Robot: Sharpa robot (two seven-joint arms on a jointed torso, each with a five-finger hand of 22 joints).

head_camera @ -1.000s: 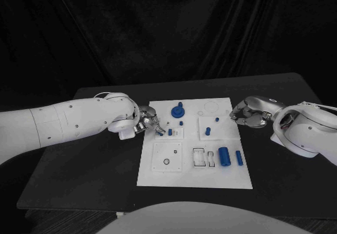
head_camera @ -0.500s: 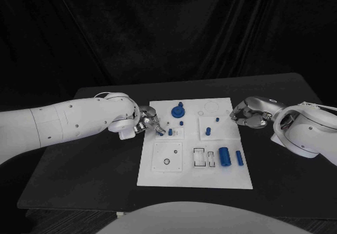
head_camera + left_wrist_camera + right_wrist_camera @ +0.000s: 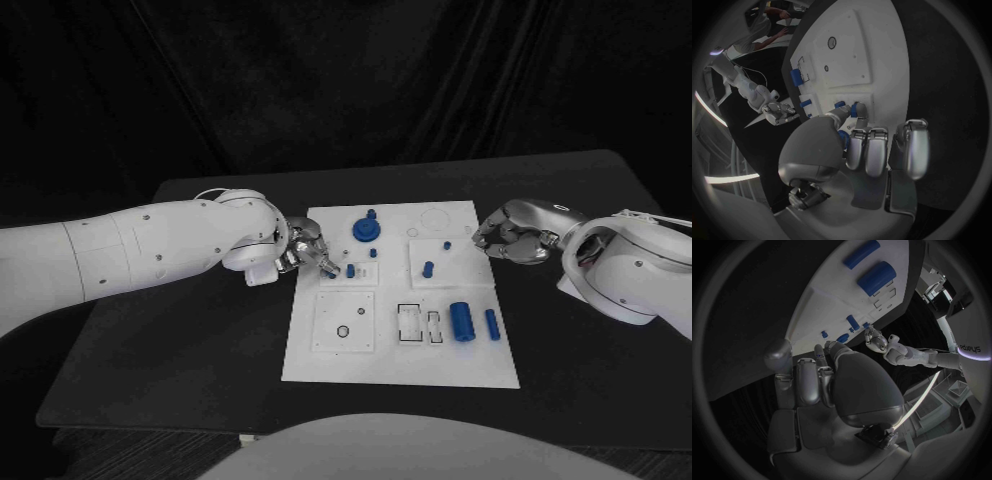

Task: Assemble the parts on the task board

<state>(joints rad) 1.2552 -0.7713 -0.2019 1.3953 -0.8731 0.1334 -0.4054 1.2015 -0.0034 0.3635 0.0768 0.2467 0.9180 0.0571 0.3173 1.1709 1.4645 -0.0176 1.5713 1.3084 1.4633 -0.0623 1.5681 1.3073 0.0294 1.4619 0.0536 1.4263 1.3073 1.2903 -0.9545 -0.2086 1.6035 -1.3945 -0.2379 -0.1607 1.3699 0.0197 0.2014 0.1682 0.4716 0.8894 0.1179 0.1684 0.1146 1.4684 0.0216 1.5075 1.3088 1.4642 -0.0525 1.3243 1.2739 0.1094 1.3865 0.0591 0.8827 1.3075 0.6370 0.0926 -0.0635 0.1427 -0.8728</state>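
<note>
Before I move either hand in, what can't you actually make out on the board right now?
- Whether the right hand holds anything: its fingers curl inward, hiding the inside.
- Whether the small blue pegs are seated: too small.
</note>
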